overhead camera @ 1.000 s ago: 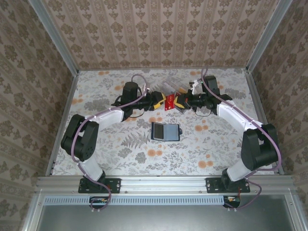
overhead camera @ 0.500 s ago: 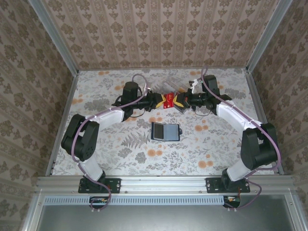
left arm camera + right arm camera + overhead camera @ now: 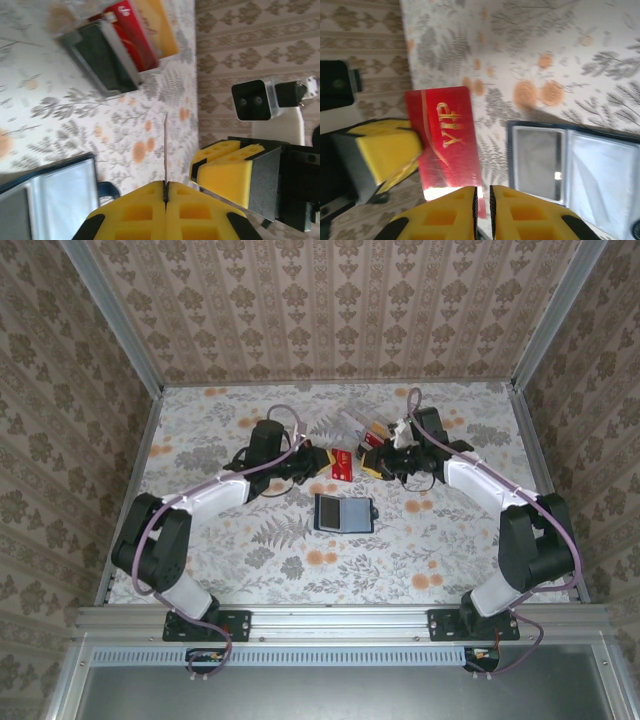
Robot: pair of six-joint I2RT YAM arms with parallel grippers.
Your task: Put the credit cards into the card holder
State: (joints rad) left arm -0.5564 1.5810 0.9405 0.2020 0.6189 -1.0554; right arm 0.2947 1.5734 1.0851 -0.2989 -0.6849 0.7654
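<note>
Pinching red card (image 3: 445, 135) in left gripper (image 3: 165, 185): L-wrist edge-on, R-wrist shows face.

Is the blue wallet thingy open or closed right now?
Open. The card holder lies spread flat on the table, both halves side by side, insides facing up.

Top external: high, behind the near edge, facing down over the whole worktop (image 3: 250, 560).
Left wrist: close, angled down across the worktop.
Right wrist: close, facing down.
Shared: red card (image 3: 342, 468), card holder (image 3: 343, 512).
</note>
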